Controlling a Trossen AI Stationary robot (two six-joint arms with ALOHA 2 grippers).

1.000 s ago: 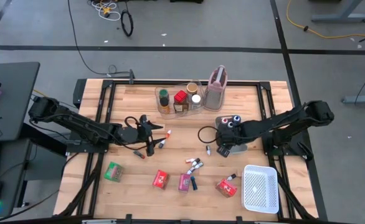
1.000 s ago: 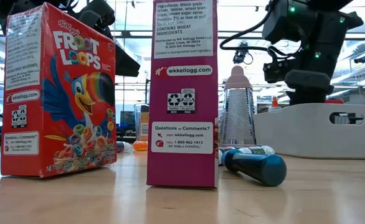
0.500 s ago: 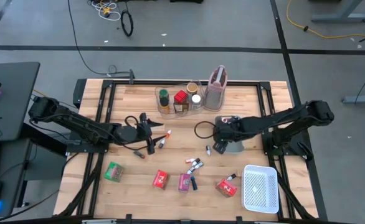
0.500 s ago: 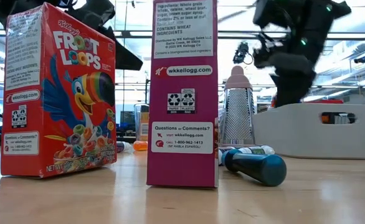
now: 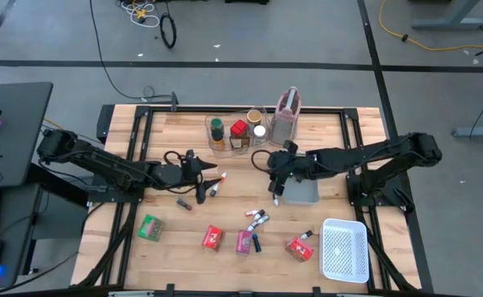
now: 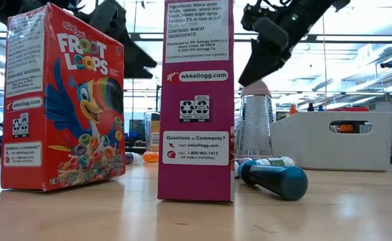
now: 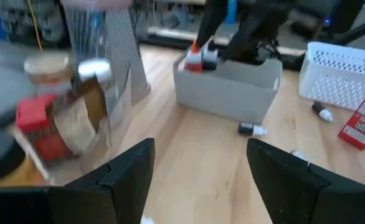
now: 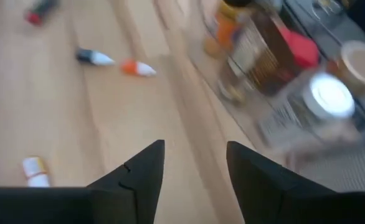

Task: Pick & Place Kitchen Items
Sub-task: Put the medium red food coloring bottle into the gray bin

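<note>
**Small bottles and packets lie loose on the table; both grippers empty**

You are looking down on a wooden table (image 5: 175, 132). The kitchen items lie scattered across its near half: tiny capped bottles (image 5: 258, 219) in a loose cluster at the centre, a green packet (image 5: 150, 227) toward the left, and red packets (image 5: 213, 238) along the near edge. More spice jars (image 5: 239, 132) stand in a clear bin (image 5: 211, 140) at the far side, beside a grater (image 5: 287, 115).

Your right gripper (image 5: 276, 183) hangs above the table just beside a grey tray (image 5: 303, 191), fingers parted, holding nothing. Your left gripper (image 5: 206, 175) waits left of centre, fingers wide apart, near two small bottles (image 5: 214, 188).

The bottles look light, hard and round, so they will probably roll or slip; pinch one across the middle of its body. The packets look light and stiff-sided but likely crushable; take them across the narrow edges. A white mesh basket (image 5: 344, 249) sits at the near right corner.
</note>
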